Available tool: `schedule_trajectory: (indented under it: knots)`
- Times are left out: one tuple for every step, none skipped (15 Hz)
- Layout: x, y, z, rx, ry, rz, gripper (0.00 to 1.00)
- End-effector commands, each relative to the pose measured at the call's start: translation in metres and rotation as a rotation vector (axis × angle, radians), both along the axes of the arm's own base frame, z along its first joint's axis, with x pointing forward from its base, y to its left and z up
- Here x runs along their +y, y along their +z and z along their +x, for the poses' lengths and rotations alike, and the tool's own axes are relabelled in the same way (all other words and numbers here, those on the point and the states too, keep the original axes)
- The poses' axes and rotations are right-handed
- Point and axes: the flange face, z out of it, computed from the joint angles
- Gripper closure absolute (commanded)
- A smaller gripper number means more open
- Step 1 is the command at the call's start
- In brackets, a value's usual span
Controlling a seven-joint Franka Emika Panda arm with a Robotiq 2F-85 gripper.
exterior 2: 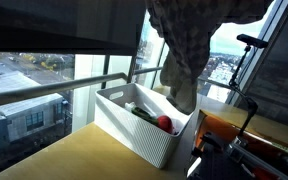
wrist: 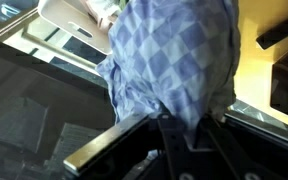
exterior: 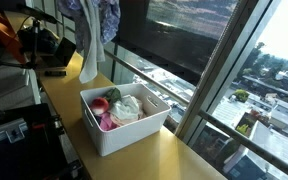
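**Checked cloth hanging from your claw**

Your claw (wrist: 192,122) is clamped tight on the checked cloth (wrist: 174,60). The wrist view shows fabric bunched between both fingers, no gap.

The checked cloth (exterior: 92,40) is blue and white and drapes straight down from the grip. Its lower end hangs just past the far end of the white bin (exterior: 119,138). You can't tell if the tip touches the desk (exterior: 174,155).

The bin stands on the desk right by the window (exterior: 199,35). Inside it:
- a red round item (exterior: 100,104)
- a green item (exterior: 113,95) next to it
- white crumpled stuff (exterior: 127,108)
- a pink bit (exterior: 107,122) at the near side

A black flat object (exterior: 54,72) lies on the desk further back, well apart from the bin.
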Motion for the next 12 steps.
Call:
schedule_trajectory:
  knots:
    - [0.077, 0.035, -0.051, -0.006, 0.093, 0.006, 0.96]
    - [0.1, 0.037, -0.058, -0.003, 0.113, 0.007, 0.96]
    - [0.119, 0.035, -0.059, 0.005, 0.129, 0.009, 0.96]
    - [0.134, 0.025, -0.053, 0.014, 0.139, 0.009, 0.96]
    - [0.143, 0.017, -0.046, 0.025, 0.145, 0.007, 0.96]
    - [0.148, 0.0, -0.031, 0.048, 0.142, -0.001, 0.96]
    - [0.147, -0.02, -0.012, 0.075, 0.132, -0.011, 0.96]
    - [0.142, -0.043, 0.009, 0.108, 0.118, -0.023, 0.96]
    - [0.135, -0.063, 0.028, 0.146, 0.1, -0.036, 0.96]
    - [0.127, -0.085, 0.048, 0.184, 0.078, -0.044, 0.96]
    - [0.117, -0.109, 0.068, 0.233, 0.062, -0.043, 0.96]
    - [0.113, -0.129, 0.08, 0.275, 0.048, -0.045, 0.96]
